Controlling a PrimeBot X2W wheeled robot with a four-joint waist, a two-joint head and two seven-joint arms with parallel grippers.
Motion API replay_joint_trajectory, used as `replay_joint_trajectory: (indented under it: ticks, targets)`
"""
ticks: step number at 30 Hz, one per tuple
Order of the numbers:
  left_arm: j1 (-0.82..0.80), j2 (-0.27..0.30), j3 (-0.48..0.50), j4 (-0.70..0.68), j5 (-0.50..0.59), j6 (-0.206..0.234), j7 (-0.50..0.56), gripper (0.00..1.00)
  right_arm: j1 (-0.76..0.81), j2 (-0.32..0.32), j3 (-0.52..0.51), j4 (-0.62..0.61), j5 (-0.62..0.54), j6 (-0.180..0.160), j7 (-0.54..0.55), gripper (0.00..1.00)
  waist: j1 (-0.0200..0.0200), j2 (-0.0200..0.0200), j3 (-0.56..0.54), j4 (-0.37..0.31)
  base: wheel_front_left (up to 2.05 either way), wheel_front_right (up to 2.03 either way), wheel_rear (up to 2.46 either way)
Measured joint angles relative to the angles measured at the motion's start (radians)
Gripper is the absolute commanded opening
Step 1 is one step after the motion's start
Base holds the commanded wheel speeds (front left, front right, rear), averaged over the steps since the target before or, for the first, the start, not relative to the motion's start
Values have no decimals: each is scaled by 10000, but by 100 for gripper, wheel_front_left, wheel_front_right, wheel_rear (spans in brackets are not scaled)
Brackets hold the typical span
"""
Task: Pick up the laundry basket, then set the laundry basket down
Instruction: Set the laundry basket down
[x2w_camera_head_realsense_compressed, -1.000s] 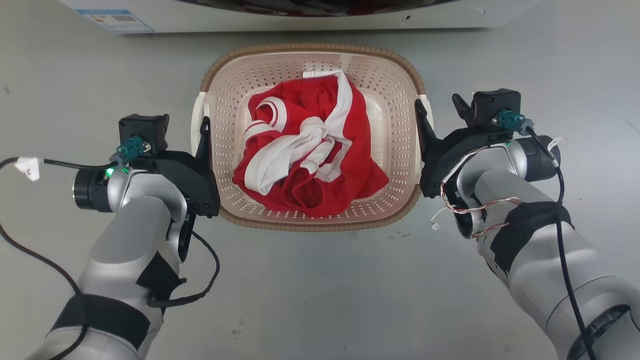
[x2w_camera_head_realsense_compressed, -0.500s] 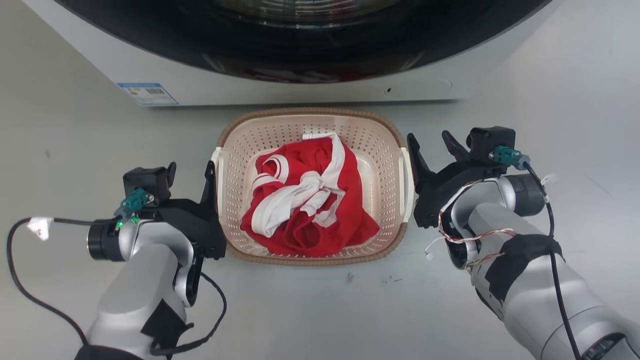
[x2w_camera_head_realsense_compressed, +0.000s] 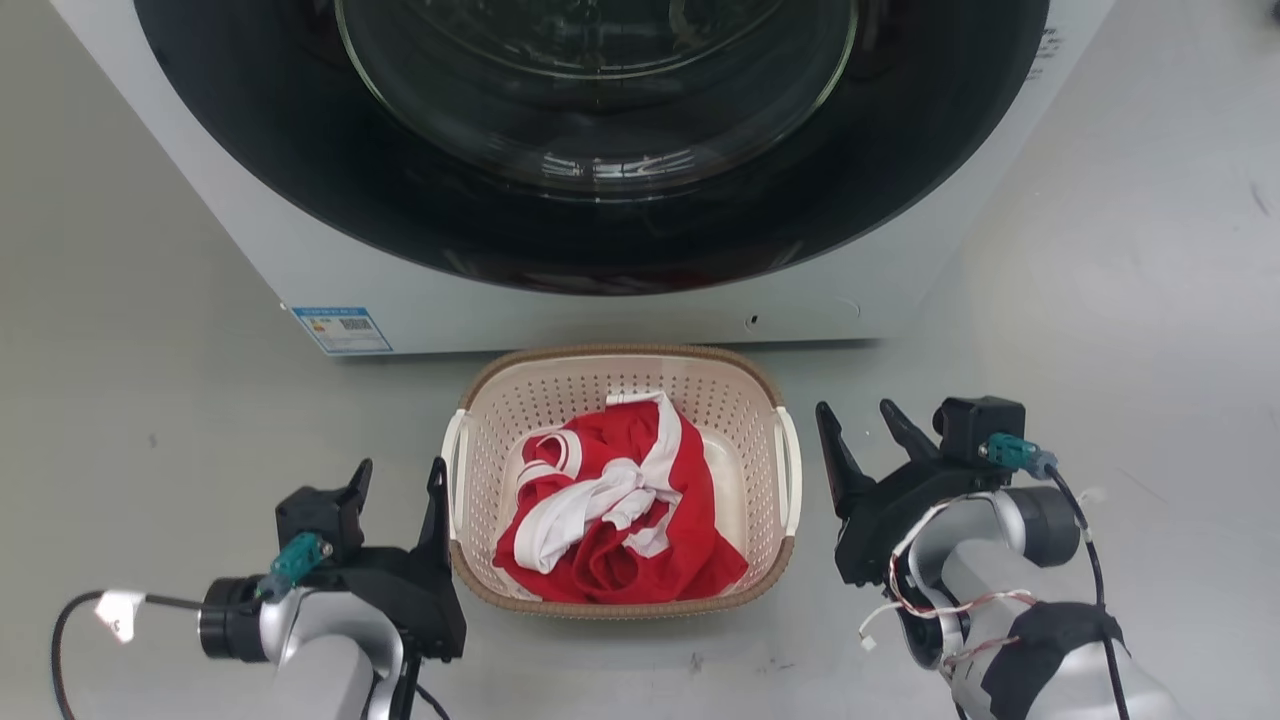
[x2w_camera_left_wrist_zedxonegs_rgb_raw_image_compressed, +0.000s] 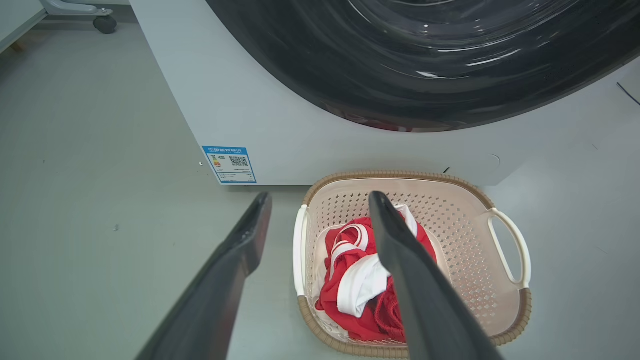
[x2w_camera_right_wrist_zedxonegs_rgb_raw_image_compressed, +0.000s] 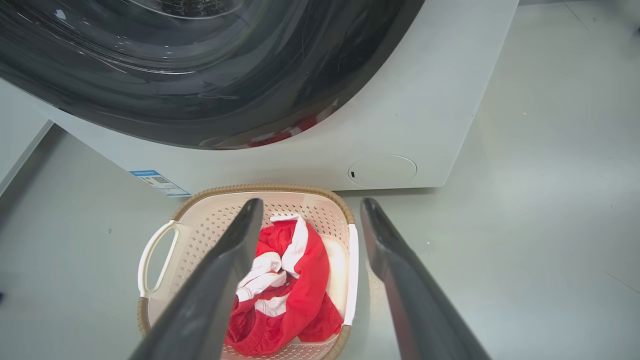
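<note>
The basket (x2w_camera_head_realsense_compressed: 620, 351) sits on the floor (x2w_camera_head_realsense_compressed: 150, 400) before the washer (x2w_camera_head_realsense_compressed: 600, 310), between left hand (x2w_camera_head_realsense_compressed: 400, 470) and right hand (x2w_camera_head_realsense_compressed: 855, 415), both spread, empty. Risk: left hand, just beside a handle (x2w_camera_head_realsense_compressed: 452, 470), snagging and dragging it.

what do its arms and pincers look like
Both arms are silver-grey. The left pincer and right pincer are black, with two long tapered fingers and a teal connector. A black cable with a white tag runs from the left wrist; red-white wires and black tape mark the right.
</note>
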Motion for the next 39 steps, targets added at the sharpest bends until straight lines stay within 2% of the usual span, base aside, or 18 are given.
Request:
replay_joint_trajectory:
  ticks: [10, 23, 33, 39]
  targets:
    - [2401, 10, 332, -1860, 719, 249, 0, 100, 2383, -240, -1103, -1868, -719, -349, 0, 100, 0, -1, -1556, -44, 0, 0, 0]
    - [4622, 132, 811, -3981, 1482, 372, 0, 100, 5030, -357, -2178, -4219, -1987, -523, 0, 100, 0, -1, -2941, -59, 0, 0, 0]
    - [5364, 136, 1313, -5365, 2084, 428, 0, 100, 6423, -483, -3503, -5933, -3262, -541, 0, 100, 2, -1, -3223, -122, 0, 0, 0]
    - [5510, 12, 1728, -5685, 2339, 433, 0, 100, 6849, -238, -4257, -6623, -4057, -566, 0, 100, 3, 0, -3247, -135, 0, 0, 0]
